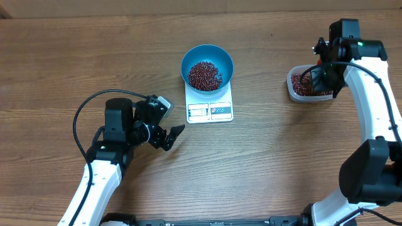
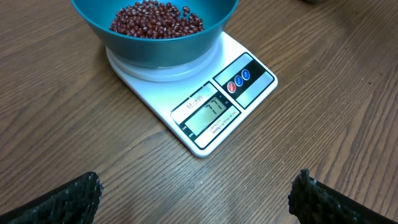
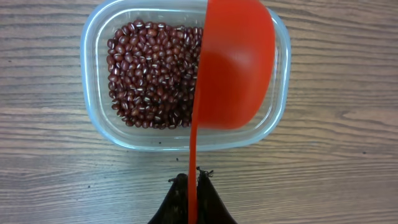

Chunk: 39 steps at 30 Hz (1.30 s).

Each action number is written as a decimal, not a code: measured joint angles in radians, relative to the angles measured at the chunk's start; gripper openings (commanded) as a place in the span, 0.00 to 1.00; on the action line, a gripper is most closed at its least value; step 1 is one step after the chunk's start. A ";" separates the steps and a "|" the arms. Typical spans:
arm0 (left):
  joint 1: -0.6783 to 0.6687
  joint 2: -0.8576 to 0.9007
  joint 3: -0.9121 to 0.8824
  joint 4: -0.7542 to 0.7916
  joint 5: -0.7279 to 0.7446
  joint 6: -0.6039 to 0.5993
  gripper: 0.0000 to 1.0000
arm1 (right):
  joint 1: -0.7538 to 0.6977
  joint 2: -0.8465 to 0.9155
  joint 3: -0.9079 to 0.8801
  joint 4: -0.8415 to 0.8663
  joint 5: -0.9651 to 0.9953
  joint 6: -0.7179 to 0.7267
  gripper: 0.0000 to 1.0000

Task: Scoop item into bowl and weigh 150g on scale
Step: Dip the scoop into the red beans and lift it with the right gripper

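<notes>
Deep teal bowl point(image 1: 217, 55), partly filled with dark red-brown beans point(image 1: 205, 75), upright on small white scale point(image 1: 210, 112)

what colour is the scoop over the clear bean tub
The plastic scoop is orange-red, clearest in the right wrist view.

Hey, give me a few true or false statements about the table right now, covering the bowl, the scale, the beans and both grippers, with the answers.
1. The bowl sits on the scale. True.
2. The bowl is empty. False: a heap of beans lies in it.
3. The right gripper holds a red scoop by its handle over the clear tub. True.
4. The left gripper is shut on the bowl. False: it is open, holds nothing, and is apart from bowl and scale.
5. The tub has no beans in it. False: beans cover much of its floor.
</notes>
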<state>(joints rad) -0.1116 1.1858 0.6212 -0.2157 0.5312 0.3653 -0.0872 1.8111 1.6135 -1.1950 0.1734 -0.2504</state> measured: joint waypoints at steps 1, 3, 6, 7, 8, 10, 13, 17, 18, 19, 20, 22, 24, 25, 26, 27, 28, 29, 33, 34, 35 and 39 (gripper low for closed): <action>0.000 0.000 0.000 0.000 0.000 0.000 1.00 | 0.000 0.000 -0.004 0.015 0.000 -0.011 0.04; 0.000 0.000 0.000 0.000 0.000 0.000 1.00 | 0.000 0.000 -0.011 0.053 0.003 -0.036 0.04; 0.000 0.000 0.000 0.000 0.000 0.000 1.00 | 0.000 0.000 -0.040 0.089 0.016 -0.087 0.04; 0.000 0.000 0.000 0.000 0.000 0.000 1.00 | 0.000 0.000 -0.048 0.096 0.023 -0.101 0.04; 0.000 0.000 0.000 0.000 0.000 0.000 1.00 | 0.000 0.000 -0.055 0.101 0.030 -0.113 0.04; 0.000 0.000 0.000 0.000 0.000 0.000 1.00 | 0.000 0.000 -0.061 0.113 0.060 -0.138 0.04; 0.000 0.000 0.000 0.000 0.000 0.000 0.99 | 0.000 0.000 -0.061 0.115 0.082 -0.156 0.04; 0.000 0.000 0.000 0.000 0.000 0.000 0.99 | 0.000 0.000 -0.061 0.119 0.097 -0.176 0.04; 0.000 0.000 0.000 0.000 0.000 0.000 1.00 | 0.000 0.000 -0.061 0.121 0.098 -0.179 0.04; 0.000 0.000 0.000 0.000 0.000 0.000 0.99 | 0.000 0.000 -0.061 0.121 0.099 -0.183 0.04; 0.000 0.000 0.000 0.000 0.000 0.000 1.00 | 0.000 0.000 -0.061 0.120 0.101 -0.187 0.04; 0.000 0.000 0.000 0.000 0.000 0.000 1.00 | -0.002 0.002 -0.061 0.116 0.104 -0.192 0.04; 0.000 0.000 0.000 0.000 0.000 0.000 1.00 | -0.003 0.013 -0.061 0.109 0.104 -0.196 0.04; 0.000 0.000 0.000 0.000 0.000 0.000 0.99 | -0.004 0.024 -0.062 0.111 0.104 -0.195 0.04; 0.000 0.000 0.000 0.000 0.000 0.000 1.00 | -0.003 0.031 -0.062 0.112 0.105 -0.196 0.04; 0.000 0.000 0.000 0.000 0.000 0.000 0.99 | -0.004 0.043 -0.064 0.116 0.105 -0.195 0.04; 0.000 0.000 0.000 0.000 0.000 0.000 1.00 | -0.004 0.053 -0.066 0.117 0.104 -0.196 0.04; 0.000 0.000 0.000 0.000 0.000 0.000 1.00 | -0.004 0.065 -0.066 0.117 0.104 -0.196 0.04; 0.000 0.000 0.000 0.000 0.000 0.000 1.00 | -0.004 0.096 -0.069 0.117 0.105 -0.196 0.04; 0.000 0.000 0.000 0.000 0.000 0.000 1.00 | -0.005 0.104 -0.069 0.118 0.105 -0.196 0.04; 0.000 0.000 0.000 0.000 0.000 0.000 1.00 | -0.005 0.111 -0.069 0.118 0.104 -0.196 0.04; 0.000 0.000 0.000 0.000 0.000 0.000 1.00 | -0.012 0.149 -0.069 0.118 0.095 -0.197 0.04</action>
<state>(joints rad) -0.1116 1.1858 0.6212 -0.2157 0.5308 0.3653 -0.0994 1.9598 1.5444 -1.0771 0.2684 -0.4477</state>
